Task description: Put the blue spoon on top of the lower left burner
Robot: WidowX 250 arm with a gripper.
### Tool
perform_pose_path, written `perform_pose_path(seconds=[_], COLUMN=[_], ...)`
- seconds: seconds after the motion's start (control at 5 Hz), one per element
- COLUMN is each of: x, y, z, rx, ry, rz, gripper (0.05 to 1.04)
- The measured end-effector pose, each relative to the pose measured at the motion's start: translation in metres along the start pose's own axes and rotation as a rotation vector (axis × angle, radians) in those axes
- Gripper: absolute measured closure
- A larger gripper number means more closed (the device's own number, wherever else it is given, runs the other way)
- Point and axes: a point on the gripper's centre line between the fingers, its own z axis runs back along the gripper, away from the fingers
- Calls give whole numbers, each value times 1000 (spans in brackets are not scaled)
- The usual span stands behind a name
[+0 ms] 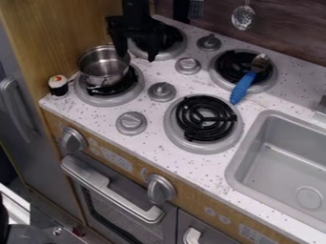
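While the hand (136,57) hangs open, the blue spoon (243,86) lies well right of it in view.

Left of and before the fingers (119,42) of the gripper (137,58), a pot (102,71) is set on the front left burner (96,99), with a small toy (58,86) placed farther left. To the fingers' right, the spoon (242,88) is laid on the rear right burner (270,80); the front right burner (205,119) is situated before them and rightward, with the sink (253,143) set farther right.
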Motion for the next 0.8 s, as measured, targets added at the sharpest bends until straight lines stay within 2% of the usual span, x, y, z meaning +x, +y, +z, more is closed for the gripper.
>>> perform_pose_path(seconds=[0.2,0.4,0.6,0.8], x=[-7,-15,-21,-19], y=[-1,-24,-76,-100], z=[-20,-30,-34,-23], rx=[-5,-11,-20,-28], ry=[53,66,68,33], rz=[2,-52,-176,-233], gripper=[85,85,85,85])
